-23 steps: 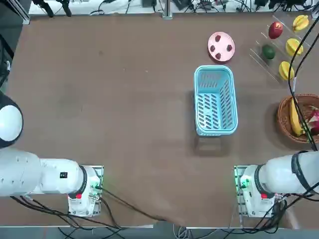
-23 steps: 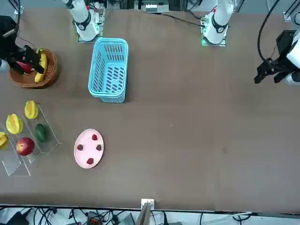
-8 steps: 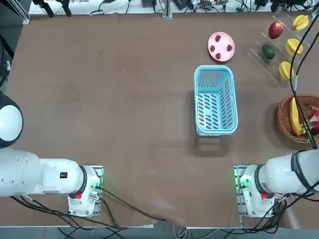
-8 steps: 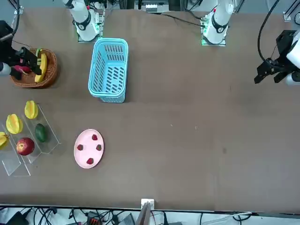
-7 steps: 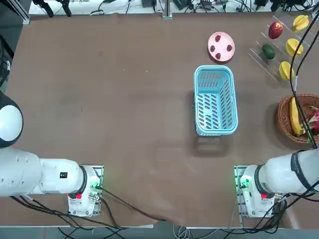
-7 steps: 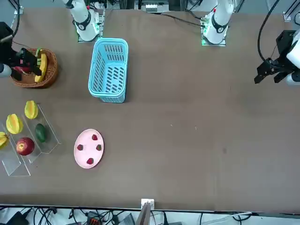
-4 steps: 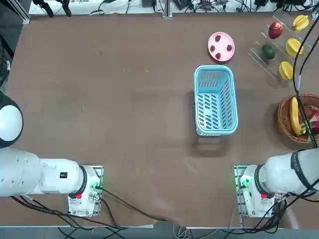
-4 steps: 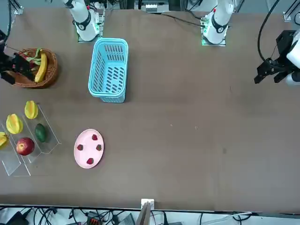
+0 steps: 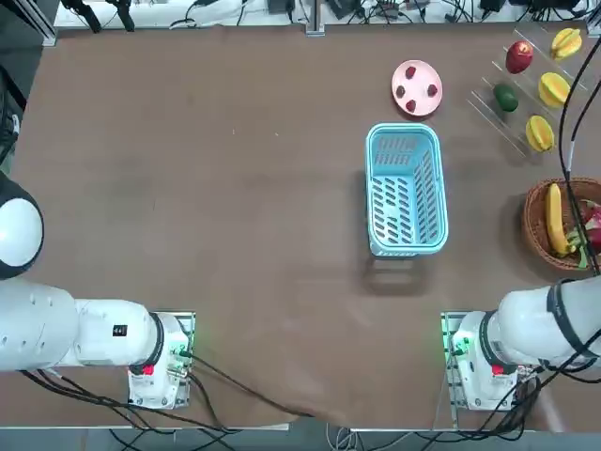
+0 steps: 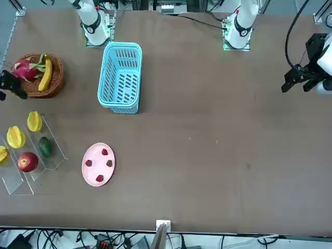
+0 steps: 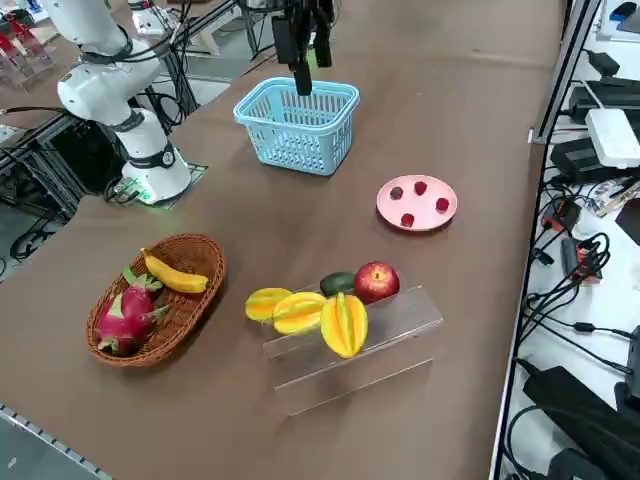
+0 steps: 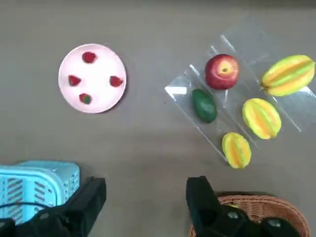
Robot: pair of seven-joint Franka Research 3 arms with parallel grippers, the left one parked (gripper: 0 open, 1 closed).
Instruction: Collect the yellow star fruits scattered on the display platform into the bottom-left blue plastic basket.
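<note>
Three yellow star fruits (image 12: 288, 75), (image 12: 261, 118), (image 12: 236, 149) lie on the clear display platform (image 12: 239, 43), beside a red apple (image 12: 222, 71) and a green fruit (image 12: 204, 105). The overhead view has them at the far right corner, star fruits (image 9: 566, 42), (image 9: 553, 89), (image 9: 539, 133). The blue plastic basket (image 9: 405, 188) stands mid-table with nothing in it. My right gripper (image 12: 146, 190) hangs high over the table between the basket and the wicker bowl, open, with nothing between its fingers. The gripper (image 11: 312, 72) also shows in the right side view and at the front view's edge, gripper (image 10: 9, 85).
A pink plate (image 9: 417, 87) with small red berries sits beyond the basket. The wicker bowl (image 9: 537, 235) with a banana and a dragon fruit stands at the table's right edge, near the platform. A black cable (image 9: 566, 141) hangs over the fruits in the overhead view.
In the front view my right gripper has drifted off the wicker bowl toward the table's edge, uncovering the dragon fruit. It stays open. The fruits and basket have not moved.
</note>
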